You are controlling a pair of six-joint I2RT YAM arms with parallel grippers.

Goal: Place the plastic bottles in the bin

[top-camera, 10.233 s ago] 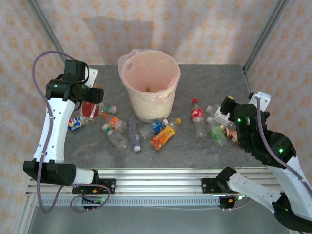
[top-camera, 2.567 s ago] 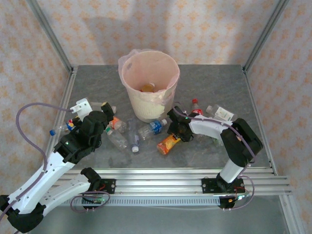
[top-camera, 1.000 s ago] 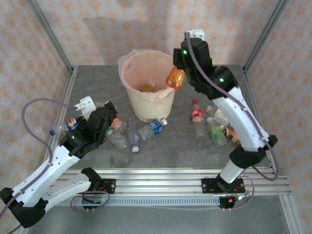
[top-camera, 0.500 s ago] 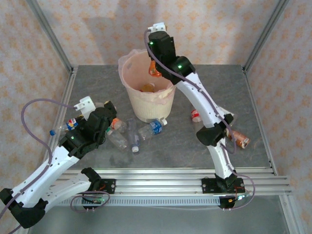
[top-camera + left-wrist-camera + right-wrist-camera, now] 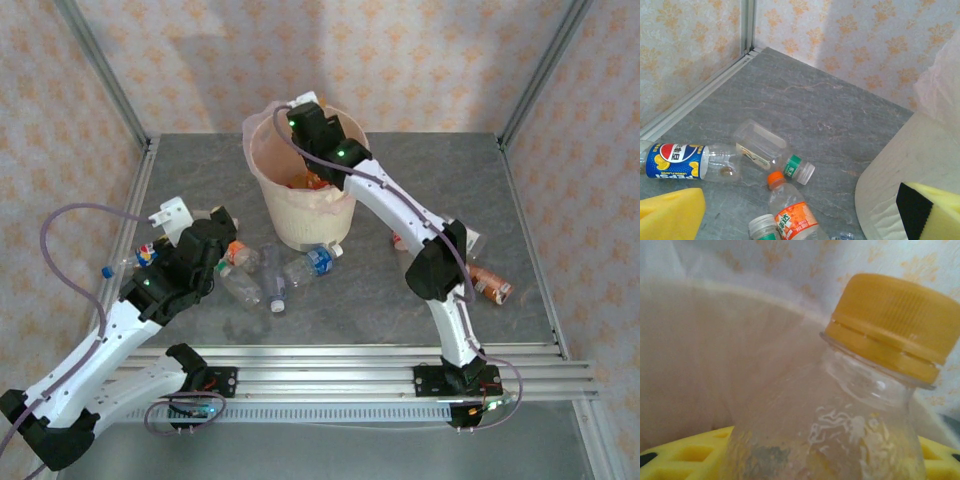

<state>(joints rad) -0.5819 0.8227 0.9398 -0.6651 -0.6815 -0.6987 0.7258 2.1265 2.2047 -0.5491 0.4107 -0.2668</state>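
Your table (image 5: 430,170) carries the bin (image 5: 300,222) at its far middle, a pink bag (image 5: 254,140) folded over the rim. Your right arm (image 5: 398,205) rises from its base, folds at the elbow to the right of the bin, then stretches far and left, so the right gripper (image 5: 308,152) hangs inside the bin's mouth. Your left arm (image 5: 110,330) lies low and extended from the near-left corner. The left gripper (image 5: 222,235) hovers over the bottles to the left of the bin.

From above you see only orange shapes under the right wrist. The right wrist camera shows more: the right pads (image 5: 680,457) are closed on a held bottle (image 5: 840,430). It is clear plastic with a yellow cap (image 5: 890,325), and the bin's wall stands behind it.

The left wrist camera shows the left pads (image 5: 670,215) spread wide with nothing between them. Beyond them, on the table, a Pepsi bottle (image 5: 677,161) lies on the left, a clear bottle (image 5: 765,150) is in the middle, and an orange-label bottle (image 5: 790,215) lies closest, just beside the bin. In the top view a blue-label bottle (image 5: 310,265) lies near the bin's foot. A brown bottle (image 5: 490,283) lies well apart on the right, past the right arm's elbow.
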